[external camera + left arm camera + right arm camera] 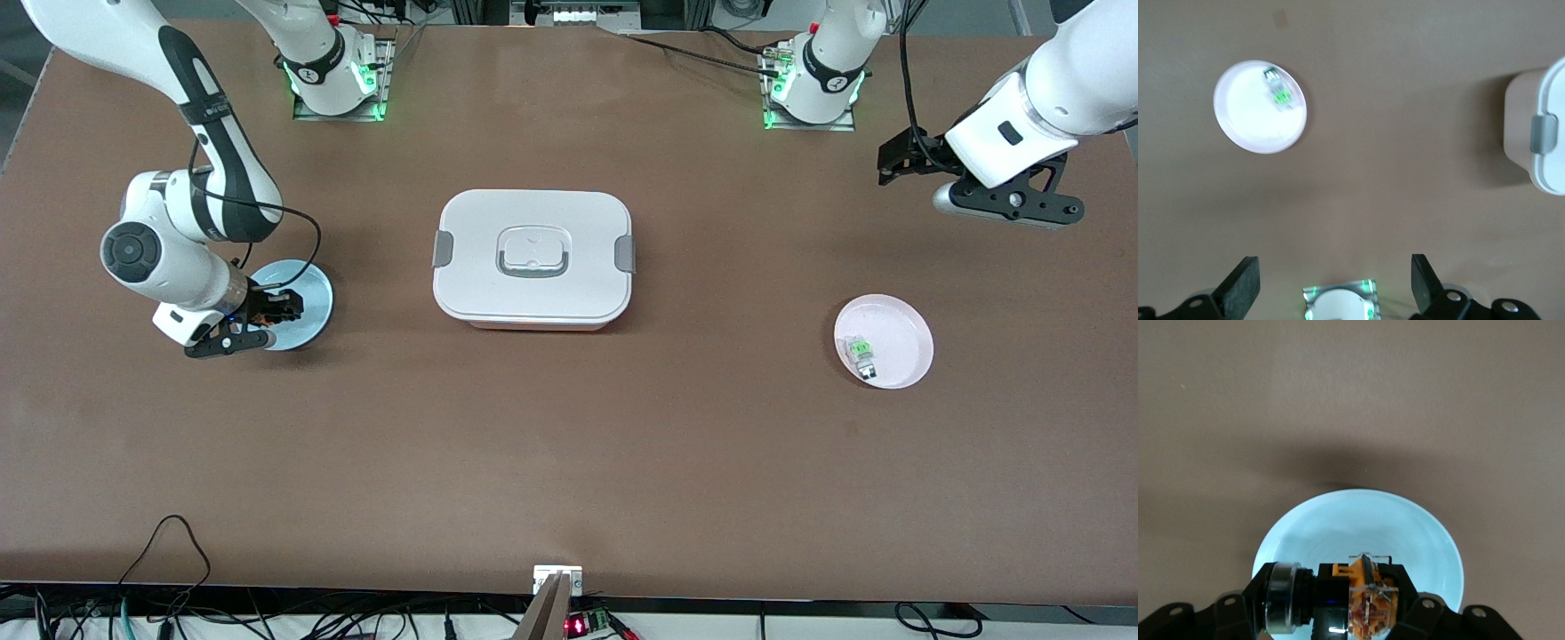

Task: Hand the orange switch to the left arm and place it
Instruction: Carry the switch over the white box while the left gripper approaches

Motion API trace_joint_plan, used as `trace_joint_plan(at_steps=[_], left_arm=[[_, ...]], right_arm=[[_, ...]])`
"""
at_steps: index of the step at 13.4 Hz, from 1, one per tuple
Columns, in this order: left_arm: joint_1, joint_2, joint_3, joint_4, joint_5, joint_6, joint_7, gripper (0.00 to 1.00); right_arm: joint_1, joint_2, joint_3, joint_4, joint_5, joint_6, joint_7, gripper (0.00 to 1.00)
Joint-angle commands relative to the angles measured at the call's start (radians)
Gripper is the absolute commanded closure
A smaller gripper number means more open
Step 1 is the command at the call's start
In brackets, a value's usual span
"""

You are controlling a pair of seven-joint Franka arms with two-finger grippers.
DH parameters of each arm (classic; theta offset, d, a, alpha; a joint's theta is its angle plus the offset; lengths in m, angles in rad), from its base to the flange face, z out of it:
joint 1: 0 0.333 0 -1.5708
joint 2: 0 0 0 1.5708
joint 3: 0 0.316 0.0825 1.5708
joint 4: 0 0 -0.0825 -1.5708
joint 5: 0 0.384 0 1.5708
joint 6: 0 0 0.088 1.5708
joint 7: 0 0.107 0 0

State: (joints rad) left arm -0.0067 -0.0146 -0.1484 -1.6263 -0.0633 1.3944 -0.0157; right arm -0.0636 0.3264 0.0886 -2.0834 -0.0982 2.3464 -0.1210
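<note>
The orange switch (1361,597), black with an orange clear-cased end and a silver ring, sits between the fingers of my right gripper (1338,600), which is shut on it over the pale blue plate (1405,527). In the front view that right gripper (267,311) is at the blue plate (311,293) toward the right arm's end of the table. My left gripper (898,160) hangs open in the air at the left arm's end, holding nothing; its fingers (1241,290) stand wide apart. The white box (533,258) stands in the middle of the table between the two arms.
A pink plate (898,320) with a small clear component with a green top (861,353) lies nearer the front camera than the left gripper. The pink plate (1251,127) and the box's clip end (1545,133) show in the left wrist view. Cables run along the table's front edge.
</note>
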Motion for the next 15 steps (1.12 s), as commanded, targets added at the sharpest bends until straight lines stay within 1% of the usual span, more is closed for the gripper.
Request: trace_joint_plan(at_steps=[1, 3, 5, 9, 10, 12, 14, 15], left_arm=[[0.011, 0.025, 0.006, 0.028, -0.077, -0.072, 0.010, 0.00], [0.019, 0.033, 0.009, 0.028, -0.102, -0.092, 0.011, 0.00], [0.033, 0.038, 0.009, 0.028, -0.125, -0.092, 0.013, 0.00], [0.033, 0.041, 0.009, 0.028, -0.157, -0.095, 0.013, 0.00], [0.034, 0.042, 0.009, 0.026, -0.170, -0.095, 0.013, 0.00], [0.053, 0.051, 0.009, 0.025, -0.200, -0.097, 0.038, 0.00], [0.088, 0.076, 0.010, 0.026, -0.245, -0.115, 0.153, 0.00], [0.105, 0.091, 0.010, 0.025, -0.277, -0.130, 0.196, 0.00]], right_arm=[[-0.005, -0.067, 0.031, 0.025, -0.014, -0.044, -0.026, 0.55], [-0.005, -0.092, 0.052, 0.072, -0.014, -0.082, -0.034, 0.55], [-0.005, -0.104, 0.088, 0.133, -0.009, -0.125, -0.039, 0.55], [-0.005, -0.109, 0.196, 0.271, -0.003, -0.229, -0.088, 0.55], [-0.005, -0.106, 0.215, 0.302, 0.008, -0.252, -0.088, 0.55], [-0.005, -0.106, 0.238, 0.331, 0.044, -0.259, -0.112, 0.55], [-0.005, -0.106, 0.266, 0.368, 0.098, -0.269, -0.201, 0.55], [-0.004, -0.102, 0.282, 0.397, 0.138, -0.304, -0.227, 0.56]])
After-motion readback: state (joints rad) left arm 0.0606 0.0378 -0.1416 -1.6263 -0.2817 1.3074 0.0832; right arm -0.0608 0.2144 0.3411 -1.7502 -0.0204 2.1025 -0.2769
